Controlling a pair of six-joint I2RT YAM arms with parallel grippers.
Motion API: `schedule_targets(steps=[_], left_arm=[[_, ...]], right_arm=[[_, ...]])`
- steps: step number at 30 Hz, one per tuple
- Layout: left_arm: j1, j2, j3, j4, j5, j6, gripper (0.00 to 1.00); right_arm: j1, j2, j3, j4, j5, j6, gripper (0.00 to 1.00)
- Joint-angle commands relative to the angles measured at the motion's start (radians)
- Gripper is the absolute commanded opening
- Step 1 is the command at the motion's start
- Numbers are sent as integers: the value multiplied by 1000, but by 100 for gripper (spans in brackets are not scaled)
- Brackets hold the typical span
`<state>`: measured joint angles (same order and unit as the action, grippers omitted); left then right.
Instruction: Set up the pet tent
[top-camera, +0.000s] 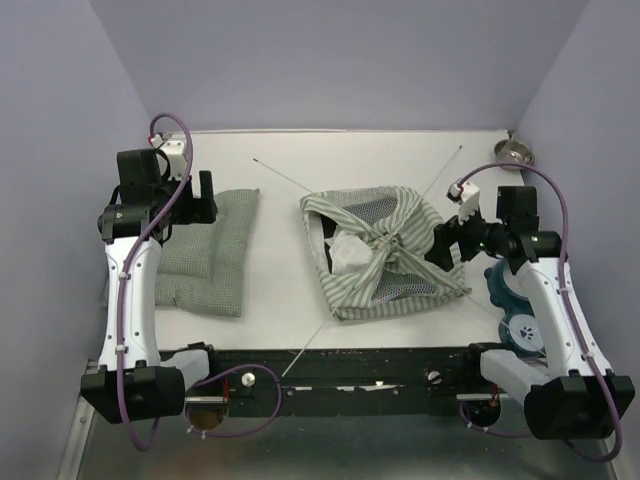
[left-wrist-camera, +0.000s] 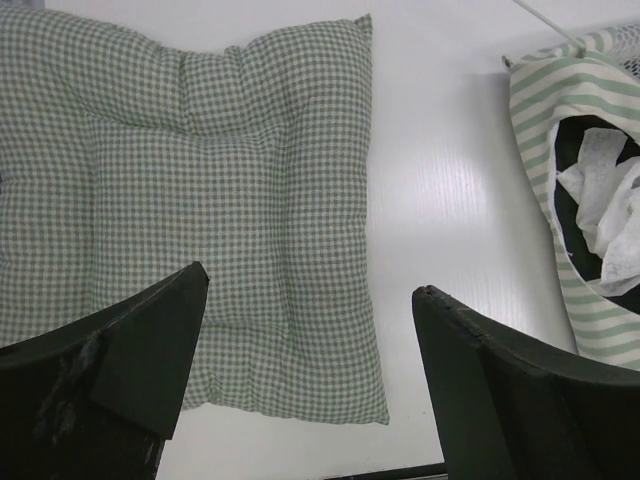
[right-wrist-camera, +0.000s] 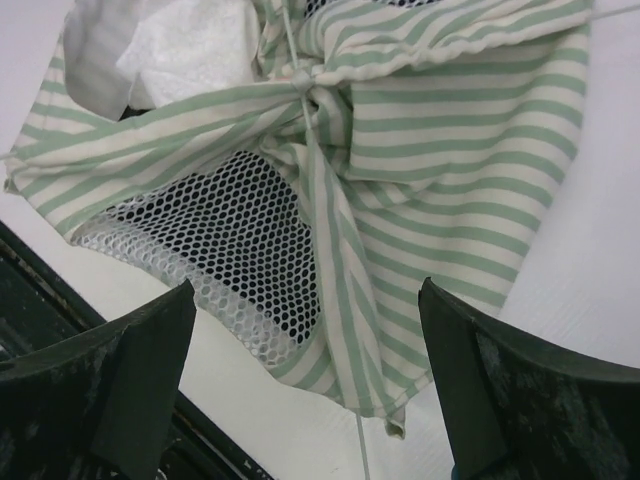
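Right gripper (right-wrist-camera: 305, 290) hangs wide, empty, over the collapsed pet tent (top-camera: 385, 255) mid-table; left gripper (left-wrist-camera: 310, 280) gapes above the cushion (left-wrist-camera: 180, 200). Setup's not started, I reckon — next needs a grab at the knotted centre.

Top camera high above and behind, looking down on the whole worktop (top-camera: 280, 180), left wrist close over the cushion (left-wrist-camera: 200, 200), right wrist close over the pet tent (right-wrist-camera: 450, 180), shared by all 3 views.
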<state>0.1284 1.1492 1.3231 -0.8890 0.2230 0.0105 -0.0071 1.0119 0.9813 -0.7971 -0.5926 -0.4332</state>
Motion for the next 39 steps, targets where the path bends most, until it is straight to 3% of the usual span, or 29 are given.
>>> schedule_targets(steps=[1, 10, 19, 23, 26, 28, 30, 32, 39], left_arm=[[-7, 3, 64, -45, 94, 43, 99], [-10, 1, 44, -68, 75, 43, 99], [-10, -9, 31, -79, 30, 54, 99], [-9, -12, 28, -94, -2, 60, 99], [-9, -17, 22, -106, -8, 60, 99], [-10, -25, 16, -107, -13, 62, 99], [-10, -34, 8, -107, -17, 65, 99], [-7, -34, 7, -102, -22, 66, 99], [-9, 26, 74, -88, -14, 40, 99]], right_arm=[[65, 83, 30, -63, 23, -73, 100], [225, 290, 5, 53, 171, -101, 100], [335, 553, 120, 119, 231, -58, 100], [352, 666, 178, 136, 223, 14, 93], [351, 727, 217, 137, 220, 54, 84], [351, 741, 227, 150, 211, 76, 69], [351, 732, 235, 171, 212, 96, 29], [351, 697, 249, 190, 230, 143, 1], [351, 409, 215, 314, 468, 359, 1]])
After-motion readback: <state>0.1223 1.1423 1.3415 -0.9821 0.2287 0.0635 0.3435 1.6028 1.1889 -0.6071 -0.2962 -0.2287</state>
